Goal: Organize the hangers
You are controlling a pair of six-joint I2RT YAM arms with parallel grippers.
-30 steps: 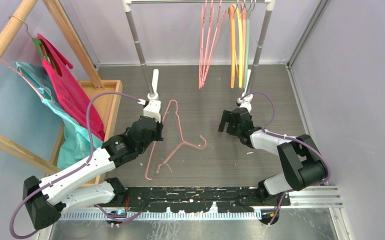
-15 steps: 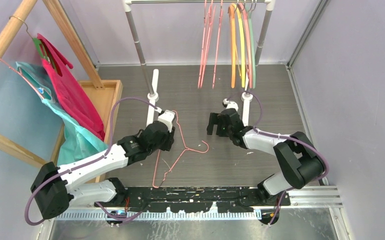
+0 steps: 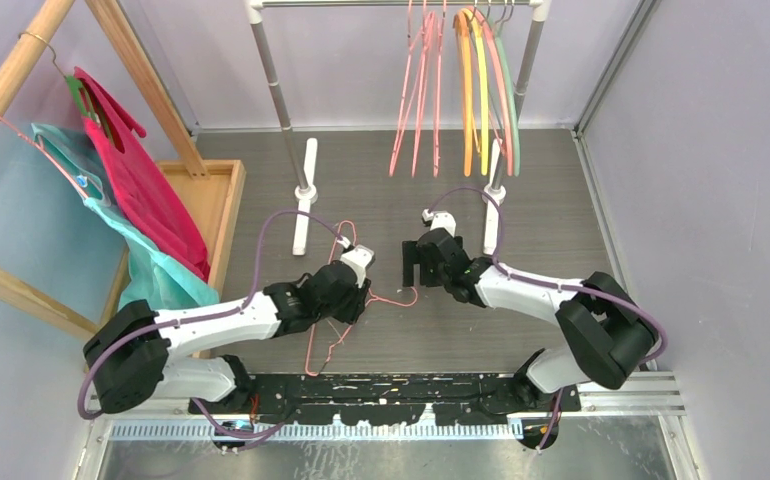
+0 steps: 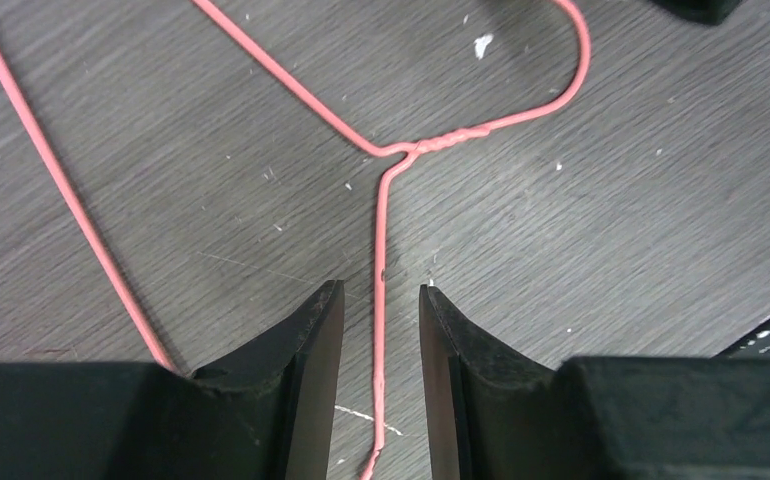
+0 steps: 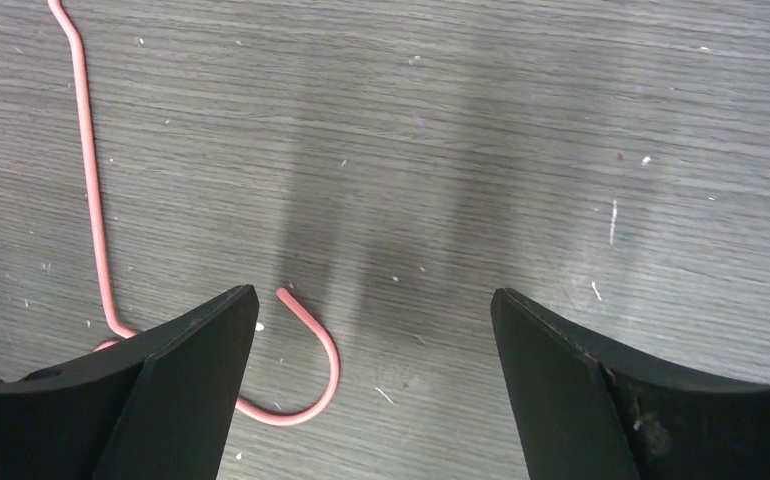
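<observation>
A pink wire hanger lies flat on the grey floor between the two arms. My left gripper is low over it, just below the twisted neck. Its jaws are slightly open on either side of the wire and do not touch it. My right gripper stands wide open over the hanger's hook, which lies close to its left finger. Other hangers hang on the metal rail at the back: pink wire ones, then an orange, a yellow, a thick pink and a grey-green one.
The rail's two posts stand on white feet on the floor. At the left, a wooden frame carries hangers draped with magenta and teal garments, above a wooden tray. Lilac walls close in the sides and back.
My left arm swept toward the near right, the floor hanger shifting with it, and its jaws went from shut to slightly open. My right gripper moved left over the hook. The hanging hangers sway.
</observation>
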